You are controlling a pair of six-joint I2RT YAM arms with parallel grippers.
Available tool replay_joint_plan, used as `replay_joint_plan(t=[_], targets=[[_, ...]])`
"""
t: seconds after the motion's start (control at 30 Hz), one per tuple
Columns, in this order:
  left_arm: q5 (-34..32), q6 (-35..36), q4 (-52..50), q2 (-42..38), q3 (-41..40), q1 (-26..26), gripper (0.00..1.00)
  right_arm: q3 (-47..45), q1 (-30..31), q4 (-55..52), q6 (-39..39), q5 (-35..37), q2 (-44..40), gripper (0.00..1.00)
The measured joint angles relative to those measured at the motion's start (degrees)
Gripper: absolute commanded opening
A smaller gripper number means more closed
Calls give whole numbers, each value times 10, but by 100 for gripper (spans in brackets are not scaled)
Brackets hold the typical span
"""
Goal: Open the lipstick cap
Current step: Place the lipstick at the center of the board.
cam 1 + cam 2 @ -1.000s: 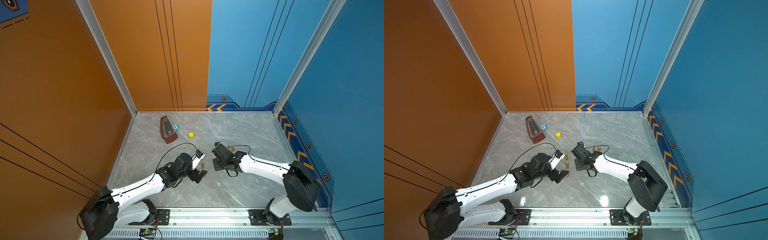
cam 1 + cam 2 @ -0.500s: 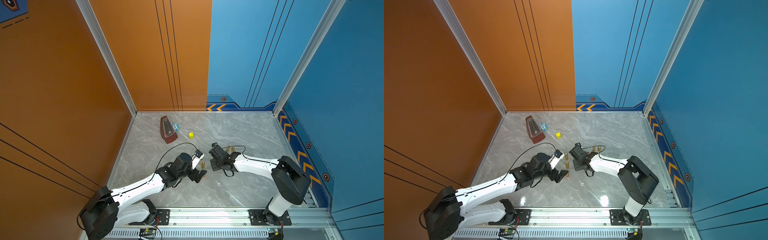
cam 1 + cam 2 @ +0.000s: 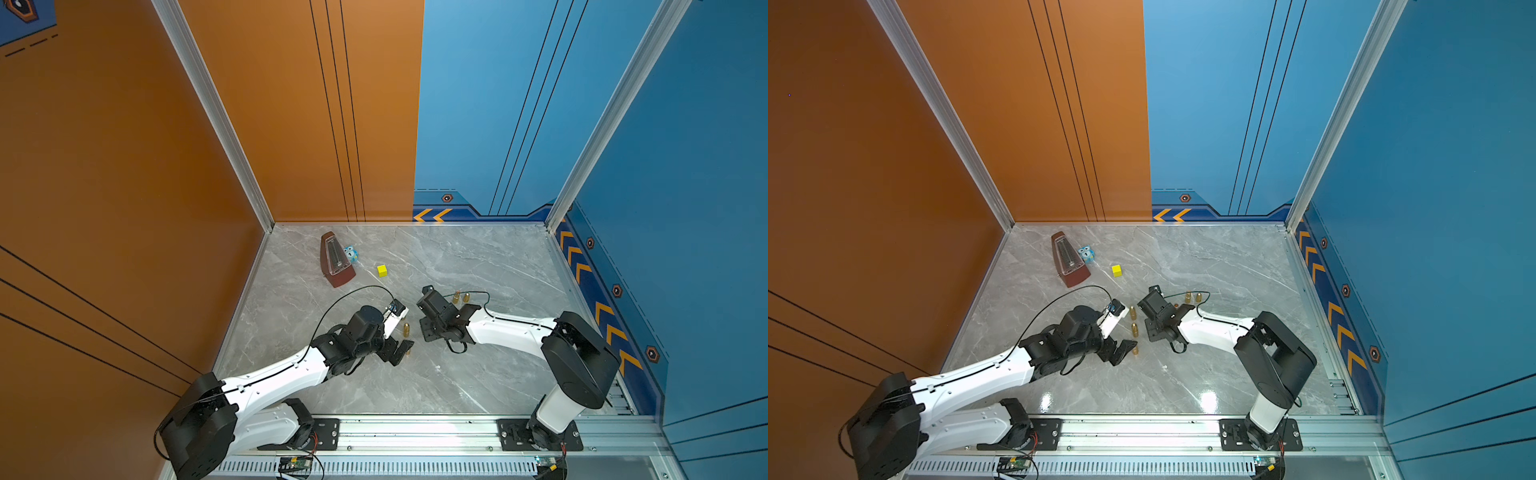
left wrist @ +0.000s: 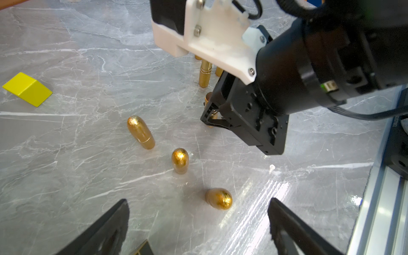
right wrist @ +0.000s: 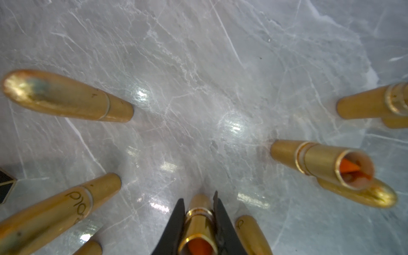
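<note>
Right jaws pinch an open lipstick [image 5: 198,223], likely setting it on the bench [image 5: 198,88]; left jaws wide, empty. Next: let go gently.

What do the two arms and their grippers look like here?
Left arm and right arm: white links, bulky black joints, a thin black cable looping at each wrist. Left gripper and right gripper: black tapered fingers. White camera bracket on the right wrist.

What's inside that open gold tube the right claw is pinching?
Inside the open gold metal tube, clamped by the right gripper, an orange-red lipstick tip shows. How deep it goes is hidden by the tube wall.
</note>
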Motion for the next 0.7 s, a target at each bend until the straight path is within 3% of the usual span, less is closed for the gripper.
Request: replay_joint_plan(t=[0.7], targets=[[0,0,0,0,0,0,99,-15,4,12,-8,0,0,37]])
